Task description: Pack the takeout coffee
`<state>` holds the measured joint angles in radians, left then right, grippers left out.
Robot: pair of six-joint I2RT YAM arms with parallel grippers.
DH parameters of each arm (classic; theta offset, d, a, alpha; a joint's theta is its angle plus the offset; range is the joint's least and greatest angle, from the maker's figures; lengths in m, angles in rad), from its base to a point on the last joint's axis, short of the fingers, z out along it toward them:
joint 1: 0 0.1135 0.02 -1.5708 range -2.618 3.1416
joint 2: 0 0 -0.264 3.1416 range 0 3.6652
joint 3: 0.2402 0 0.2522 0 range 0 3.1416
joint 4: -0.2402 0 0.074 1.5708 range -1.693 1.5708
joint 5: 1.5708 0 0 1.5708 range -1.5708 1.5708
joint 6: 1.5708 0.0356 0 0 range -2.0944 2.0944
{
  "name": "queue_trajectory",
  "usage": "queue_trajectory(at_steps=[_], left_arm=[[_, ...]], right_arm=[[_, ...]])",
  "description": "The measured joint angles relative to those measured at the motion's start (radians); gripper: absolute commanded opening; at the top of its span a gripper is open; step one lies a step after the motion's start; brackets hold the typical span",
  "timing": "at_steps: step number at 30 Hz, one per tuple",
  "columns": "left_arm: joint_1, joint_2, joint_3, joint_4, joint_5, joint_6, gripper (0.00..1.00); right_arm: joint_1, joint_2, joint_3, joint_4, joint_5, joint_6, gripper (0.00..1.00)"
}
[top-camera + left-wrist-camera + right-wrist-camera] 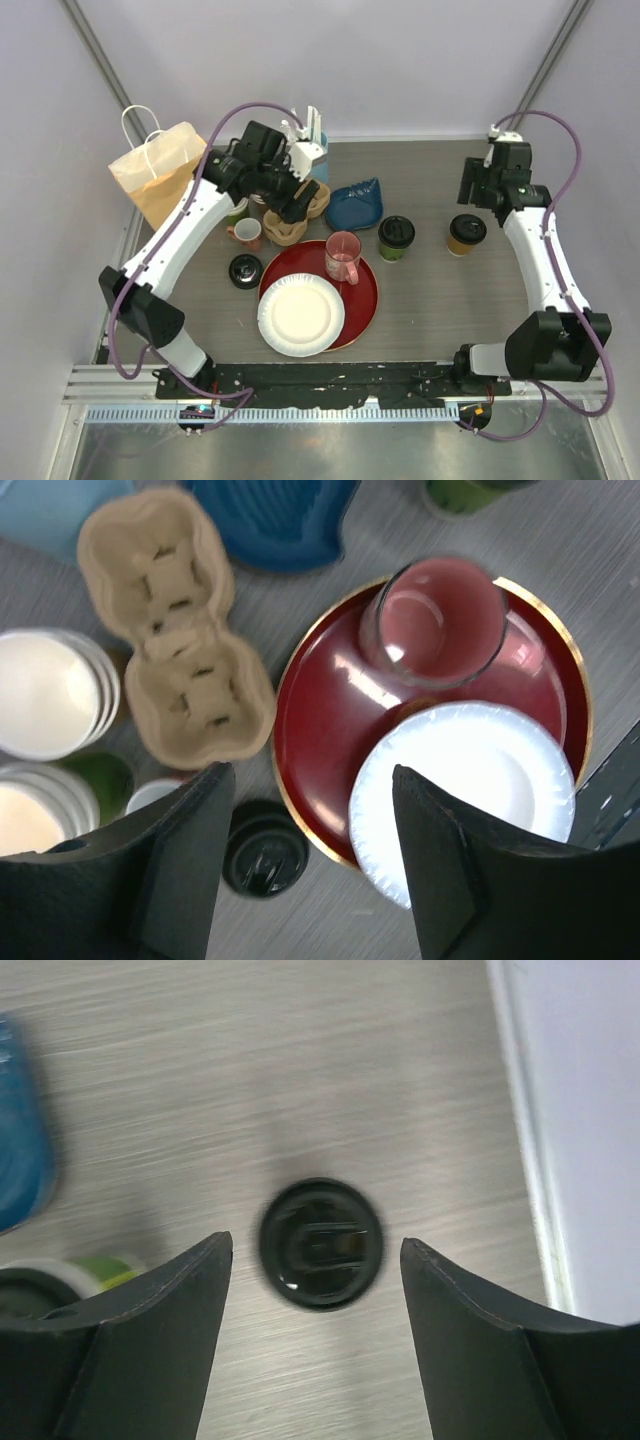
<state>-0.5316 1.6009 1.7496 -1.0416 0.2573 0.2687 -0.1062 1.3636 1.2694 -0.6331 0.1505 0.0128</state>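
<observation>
The takeout coffee is two paper cups with black lids standing right of centre: a green-sided cup (396, 238) and a kraft-brown cup (466, 233). My right gripper (480, 192) hangs open above the brown cup. In the right wrist view its black lid (321, 1244) shows between the spread fingers, untouched, and the green cup (100, 1272) sits at the lower left. My left gripper (300, 203) hovers open over the cardboard cup carrier (290, 228). In the left wrist view the carrier (175, 630) lies empty at the upper left, and nothing is between the fingers (190, 830).
A brown paper bag (160, 172) stands at the back left. A red plate (365, 300) carries a pink mug (342, 258) and a white paper plate (300, 316). A loose black lid (245, 270), stacked lidless cups (45, 695) and a blue dish (355, 205) surround the carrier.
</observation>
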Motion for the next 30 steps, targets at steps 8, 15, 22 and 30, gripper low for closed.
queue_trajectory(at_steps=[8,15,22,30], left_arm=[[-0.158,0.197,0.143,0.124,0.057,-0.179,0.42],[-0.209,0.391,0.254,0.229,0.098,-0.373,0.37],[-0.216,0.478,0.269,0.296,0.106,-0.521,0.40],[-0.222,0.542,0.281,0.323,0.110,-0.636,0.41]], right_arm=[[0.348,-0.096,-0.052,0.050,-0.147,0.086,0.56],[0.378,-0.057,-0.122,0.053,-0.177,0.130,0.40],[0.378,-0.019,-0.142,0.061,-0.194,0.133,0.42],[0.374,0.030,-0.142,0.089,-0.205,0.133,0.41]])
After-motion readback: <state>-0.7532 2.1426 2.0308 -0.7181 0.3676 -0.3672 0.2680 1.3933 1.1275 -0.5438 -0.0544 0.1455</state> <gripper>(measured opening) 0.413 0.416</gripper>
